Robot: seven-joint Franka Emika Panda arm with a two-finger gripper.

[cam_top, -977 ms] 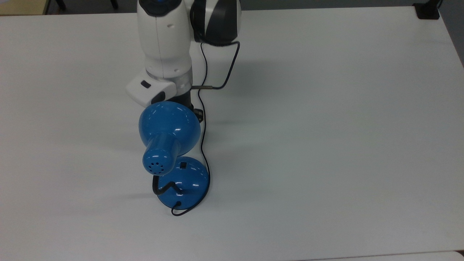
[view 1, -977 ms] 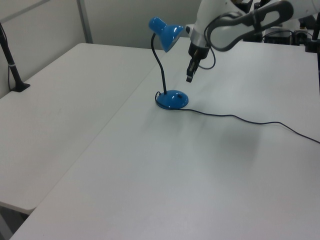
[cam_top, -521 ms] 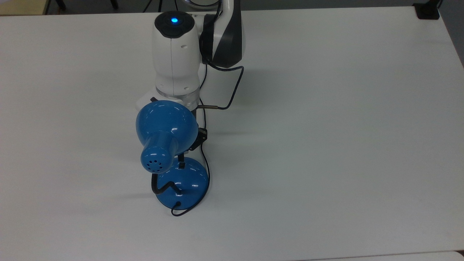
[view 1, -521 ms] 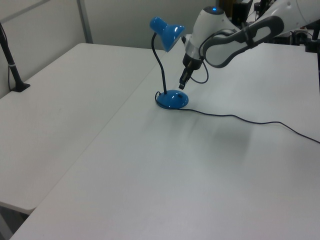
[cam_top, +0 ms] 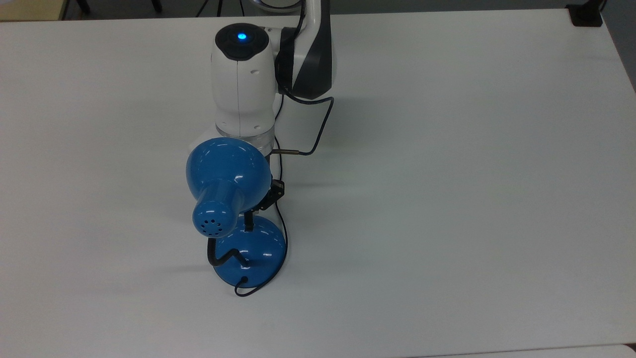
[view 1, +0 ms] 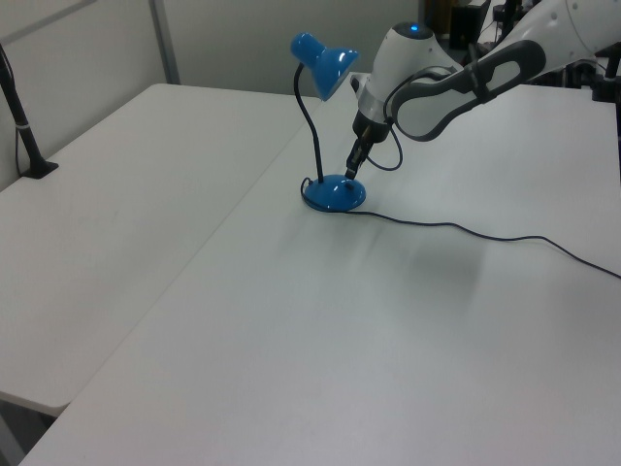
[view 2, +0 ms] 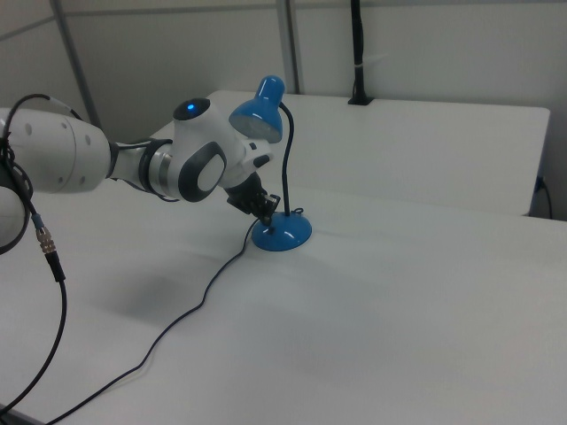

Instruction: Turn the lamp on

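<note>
— End effector (view 1: pixel 351 171): why angled so low?
— It aims at the switch (cam_top: pixel 250 224) on the lamp (cam_top: pixel 229 191) base; it is closed.
— And the lamp?
— Mid-desk (cam_top: pixel 447 199), at the arm's 6 o'clock in the top view.

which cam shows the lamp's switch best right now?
Top view. It looks down on the lamp's base, and the hand tip is just short of the black switch at the base's upper edge. In the left view the hand comes down onto the base; the right view shows the same, but the switch can't be made out.
</note>
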